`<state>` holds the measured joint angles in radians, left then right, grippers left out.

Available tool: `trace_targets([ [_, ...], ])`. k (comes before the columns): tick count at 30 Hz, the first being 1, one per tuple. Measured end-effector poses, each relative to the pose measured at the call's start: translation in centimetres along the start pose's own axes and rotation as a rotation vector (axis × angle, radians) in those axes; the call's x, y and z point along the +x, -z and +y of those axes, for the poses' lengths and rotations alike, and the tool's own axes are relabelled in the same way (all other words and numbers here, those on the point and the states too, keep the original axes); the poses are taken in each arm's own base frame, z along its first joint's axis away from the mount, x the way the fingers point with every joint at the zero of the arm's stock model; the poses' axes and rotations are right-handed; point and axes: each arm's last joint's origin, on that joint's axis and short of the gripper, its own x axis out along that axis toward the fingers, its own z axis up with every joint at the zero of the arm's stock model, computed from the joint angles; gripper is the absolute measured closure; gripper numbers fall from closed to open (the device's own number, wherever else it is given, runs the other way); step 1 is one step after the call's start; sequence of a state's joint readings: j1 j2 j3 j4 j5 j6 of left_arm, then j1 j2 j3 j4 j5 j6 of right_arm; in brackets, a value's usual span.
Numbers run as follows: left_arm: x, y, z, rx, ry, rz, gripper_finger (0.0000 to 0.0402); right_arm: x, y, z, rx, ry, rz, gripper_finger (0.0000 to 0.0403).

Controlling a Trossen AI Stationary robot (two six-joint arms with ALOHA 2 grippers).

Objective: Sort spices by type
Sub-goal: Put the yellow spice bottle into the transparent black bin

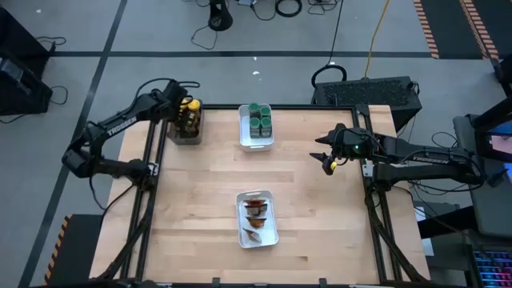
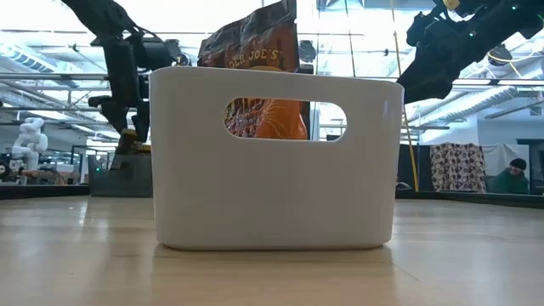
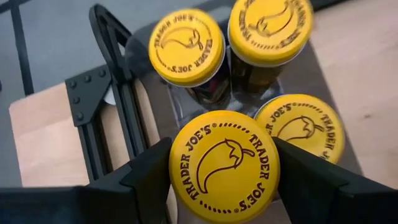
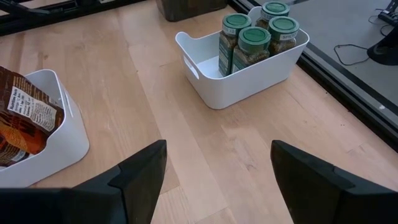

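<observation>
your left tool (image 3: 224, 171) grasps a yellow jar (image 3: 225, 167) upright, directly over the tray (image 1: 185, 133); right tool (image 4: 217, 165) released.

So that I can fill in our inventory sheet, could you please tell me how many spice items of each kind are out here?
Yellow-lidded jars: 4, one gripped by the left tool
Green-lidded jars: 4
Brown-orange packets: at least 3; they overlap, so the exact count is unclear
Total: at least 11
</observation>
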<state>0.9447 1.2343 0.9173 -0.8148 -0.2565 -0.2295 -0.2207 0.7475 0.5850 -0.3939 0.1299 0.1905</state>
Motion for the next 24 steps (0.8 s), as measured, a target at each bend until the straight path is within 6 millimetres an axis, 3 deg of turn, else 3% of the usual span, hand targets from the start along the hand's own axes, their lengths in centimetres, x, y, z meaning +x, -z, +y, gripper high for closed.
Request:
trace_targets([
  [8,1.8,-0.9,-0.6,-0.001,-0.015,-0.002,0.0152,0.0,0.0,0.0,0.000,0.000,0.001,0.0131],
  [24,1.9,-0.9,-0.3,-0.038,-0.014,0.013,0.0152,0.0,0.1,0.0,-0.012,0.002,0.008,0.0131],
])
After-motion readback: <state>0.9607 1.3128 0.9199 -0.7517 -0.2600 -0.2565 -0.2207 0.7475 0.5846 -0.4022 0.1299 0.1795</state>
